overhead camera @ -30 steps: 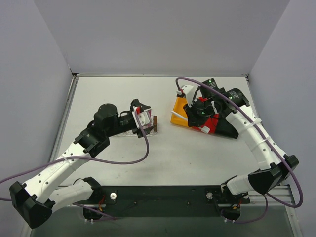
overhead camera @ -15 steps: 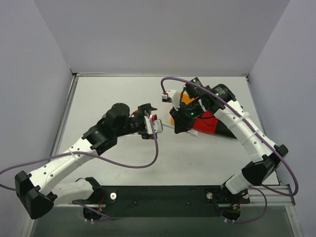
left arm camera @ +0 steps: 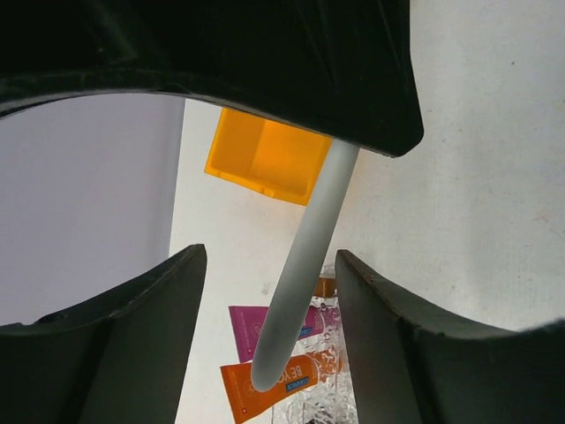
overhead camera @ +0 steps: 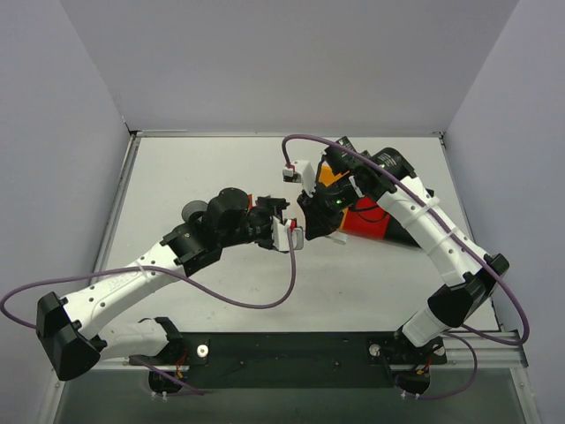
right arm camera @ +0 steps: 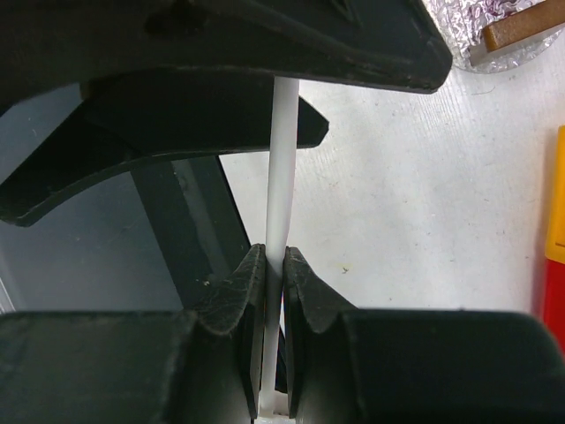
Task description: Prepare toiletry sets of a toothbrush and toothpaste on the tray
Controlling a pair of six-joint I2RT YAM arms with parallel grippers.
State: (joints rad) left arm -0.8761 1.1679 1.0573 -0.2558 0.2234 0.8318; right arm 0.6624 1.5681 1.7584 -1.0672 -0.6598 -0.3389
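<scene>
My right gripper (right arm camera: 274, 252) is shut on the white toothbrush (right arm camera: 281, 168), which sticks straight out from its pads. The free end of the toothbrush (left arm camera: 305, 265) hangs between the fingers of my open left gripper (left arm camera: 269, 256), with a gap on each side. Below it lie the pink toothpaste (left arm camera: 249, 323) and the orange toothpaste (left arm camera: 256, 393), beside the clear tray (left arm camera: 340, 389) with its brown end block (right arm camera: 521, 31). In the top view the left gripper (overhead camera: 290, 231) and right gripper (overhead camera: 309, 219) meet mid-table, and the left arm hides the tray.
An orange bin (overhead camera: 328, 177) and a red bin (overhead camera: 364, 219) stand just behind and right of the right gripper. The orange bin (left arm camera: 265, 159) also shows past the toothbrush. Grey walls close off the table's back and sides.
The right gripper carried the toothbrush left from the bins. The left gripper swung right, away from the tray, and now stands around the toothbrush's free end with its fingers slightly narrower.
</scene>
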